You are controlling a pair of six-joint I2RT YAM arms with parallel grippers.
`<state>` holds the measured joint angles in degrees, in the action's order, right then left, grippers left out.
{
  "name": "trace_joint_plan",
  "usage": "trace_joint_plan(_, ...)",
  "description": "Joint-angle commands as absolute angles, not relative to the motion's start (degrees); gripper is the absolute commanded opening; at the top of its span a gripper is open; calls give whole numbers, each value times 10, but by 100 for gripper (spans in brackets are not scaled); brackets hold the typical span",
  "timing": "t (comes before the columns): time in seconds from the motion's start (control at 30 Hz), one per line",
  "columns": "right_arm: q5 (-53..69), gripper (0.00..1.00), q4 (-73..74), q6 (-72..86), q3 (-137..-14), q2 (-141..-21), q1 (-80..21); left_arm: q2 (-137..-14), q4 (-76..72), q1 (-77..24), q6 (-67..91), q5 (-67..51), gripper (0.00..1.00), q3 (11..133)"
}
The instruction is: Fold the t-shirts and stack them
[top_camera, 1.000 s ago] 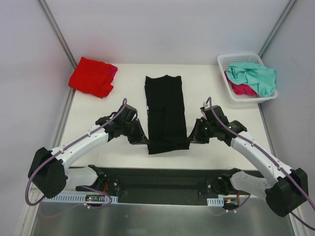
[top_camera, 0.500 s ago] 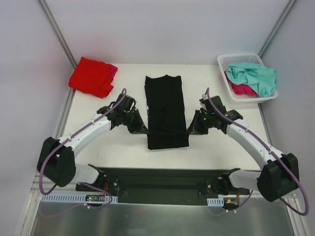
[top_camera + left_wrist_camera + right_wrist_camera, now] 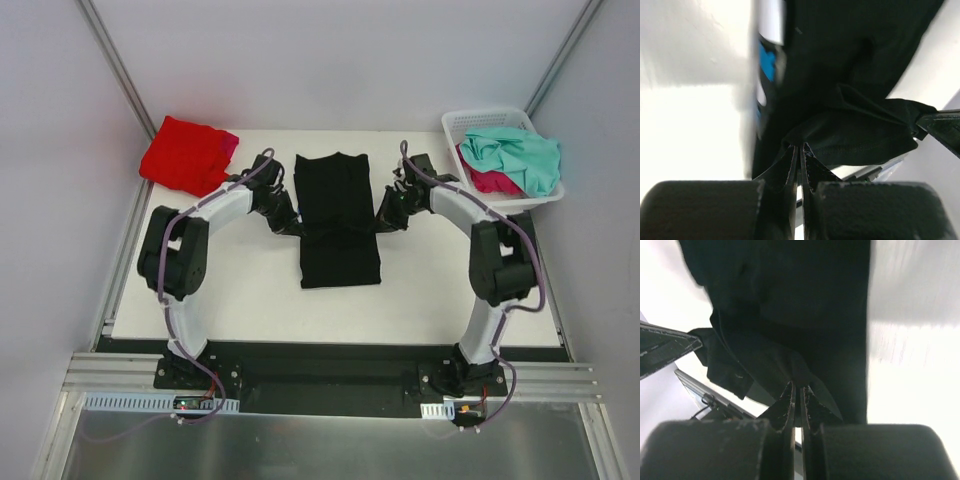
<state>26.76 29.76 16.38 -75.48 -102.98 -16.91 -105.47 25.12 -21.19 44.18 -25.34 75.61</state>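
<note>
both arms now reach farther across the table [image 3: 240, 290] than a second ago, left gripper [image 3: 292, 226] and right gripper [image 3: 381, 221] each clamped tight on a near-hem corner of the black t-shirt [image 3: 338, 190] at mid-table, carrying it over the shirt's middle, seemingly to halve its length.

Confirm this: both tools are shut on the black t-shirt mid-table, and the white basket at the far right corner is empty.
Wrong on the basket: the top external view shows a teal t-shirt and a magenta-pink t-shirt in it. The rest holds: the left tool and the right tool are each shut on the black t-shirt mid-table.
</note>
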Motion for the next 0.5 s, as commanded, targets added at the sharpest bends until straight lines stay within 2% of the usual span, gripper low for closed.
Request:
trace_joint_plan(0.0, 324, 1, 261, 171, -824, -1116, -155, -1122, 250, -187, 414, -255, 0, 806)
trace_joint_plan(0.47, 340, 1, 289, 176, -977, -1221, -142, -1236, 265, -132, 397, -288, 0, 989)
